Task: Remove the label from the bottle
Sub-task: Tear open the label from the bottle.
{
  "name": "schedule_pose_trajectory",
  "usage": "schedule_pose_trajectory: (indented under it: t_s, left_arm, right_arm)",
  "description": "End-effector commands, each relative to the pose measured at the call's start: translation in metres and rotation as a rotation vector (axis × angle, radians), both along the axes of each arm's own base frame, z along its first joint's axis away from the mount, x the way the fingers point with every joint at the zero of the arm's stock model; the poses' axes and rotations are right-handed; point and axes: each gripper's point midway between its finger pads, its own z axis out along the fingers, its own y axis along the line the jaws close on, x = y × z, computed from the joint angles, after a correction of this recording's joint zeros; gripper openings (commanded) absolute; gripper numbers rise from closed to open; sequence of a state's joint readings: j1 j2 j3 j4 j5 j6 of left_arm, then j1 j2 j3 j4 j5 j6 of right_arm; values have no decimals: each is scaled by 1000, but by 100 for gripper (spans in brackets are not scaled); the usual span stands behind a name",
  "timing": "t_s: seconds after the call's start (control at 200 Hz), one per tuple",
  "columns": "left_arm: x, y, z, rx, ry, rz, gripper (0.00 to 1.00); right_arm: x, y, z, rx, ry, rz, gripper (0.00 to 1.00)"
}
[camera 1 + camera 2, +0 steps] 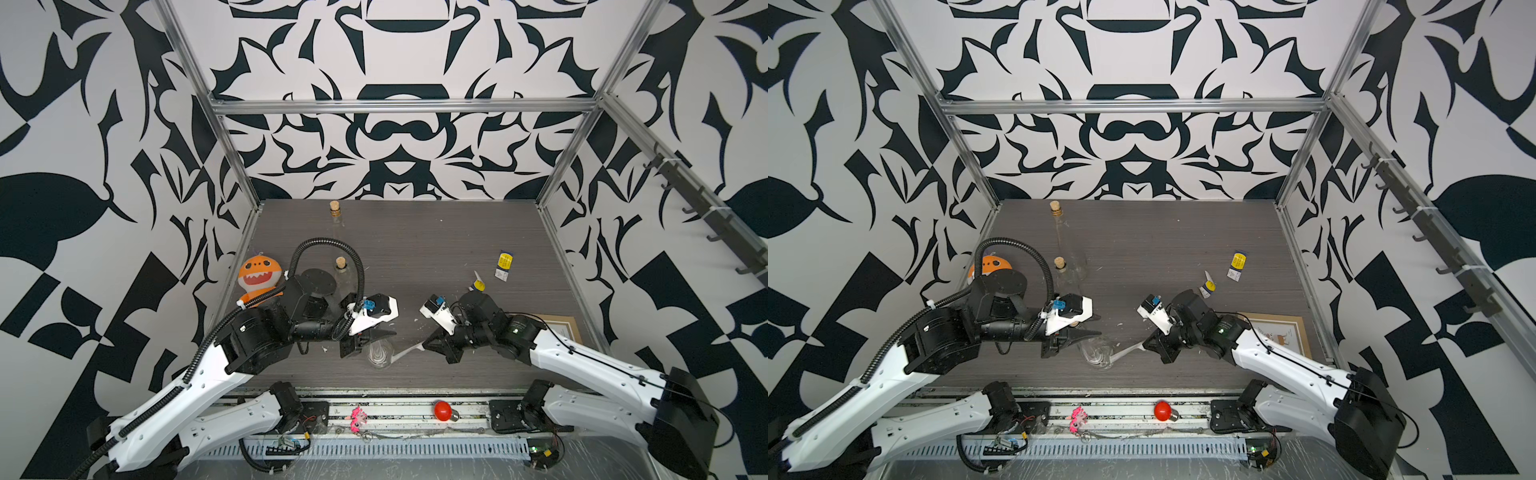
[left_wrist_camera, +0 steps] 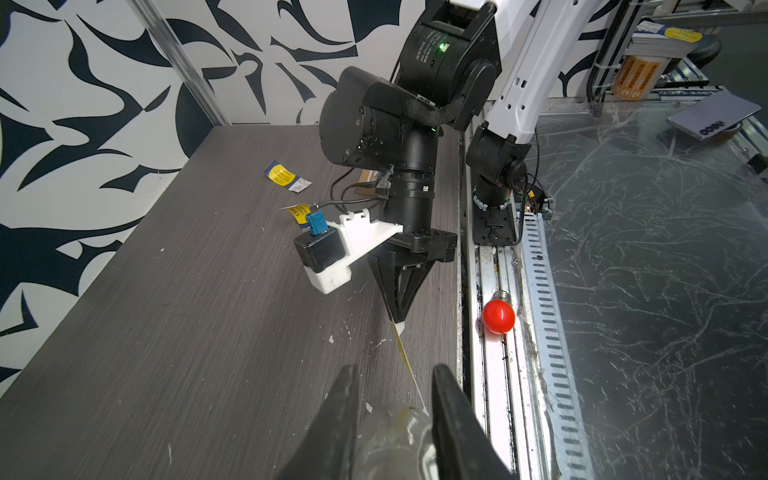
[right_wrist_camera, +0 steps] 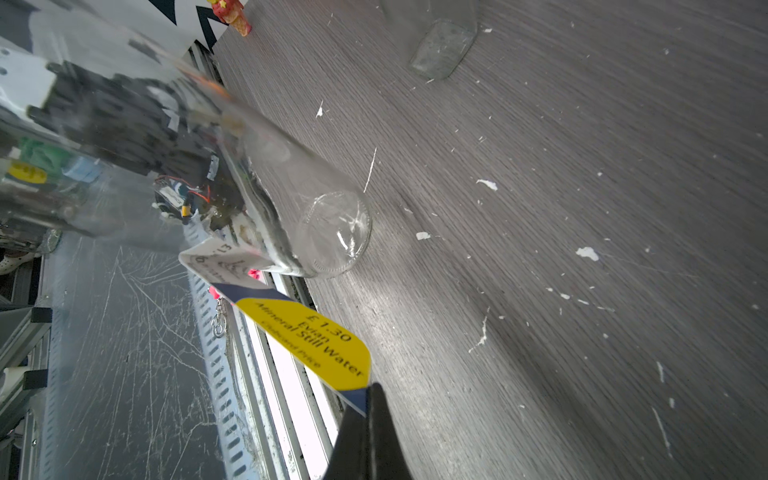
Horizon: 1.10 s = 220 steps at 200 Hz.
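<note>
Clear bottle [image 1: 379, 354] is clamped, tilted, in the closed left claw [image 2: 395, 370] at near centre of table [image 1: 415, 249]. Free end of label [image 3: 316, 336] is pinched in the fully closed right claw [image 1: 426, 344], other end stuck to glass. Paper could be torn if pulled sharply.

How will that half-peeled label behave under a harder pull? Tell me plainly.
Probably thin and floppy: the label curves in a strip from the bottle to the right gripper, whose jaws pinch its end. It may tear rather than peel whole: white paper scraps litter the table. Its other end looks stuck to the glass.
</note>
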<state>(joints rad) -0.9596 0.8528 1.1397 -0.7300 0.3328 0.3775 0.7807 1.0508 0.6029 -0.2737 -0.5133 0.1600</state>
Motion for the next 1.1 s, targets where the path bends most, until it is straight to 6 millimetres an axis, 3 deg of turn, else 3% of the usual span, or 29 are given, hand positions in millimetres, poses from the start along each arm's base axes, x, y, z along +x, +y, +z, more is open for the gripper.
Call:
schedule_pose_trajectory:
  t_s: [0.0,0.525,0.89,1.095]
  left_arm:
    - [-19,14,-11,74,77,-44,0]
    - [-32,15,-12,89,117,-111,0]
    - [-21,13,-17,99,87,-73,0]
    - [-33,8,-13,94,133,-140,0]
  right_arm:
    - [19,-10,5,-36,-42,-77,0]
    - [27,-11,9,-37,-46,-85,0]
    - [19,-13,2,-25,-11,-91,0]
    - [24,-21,4,-53,-52,-134,0]
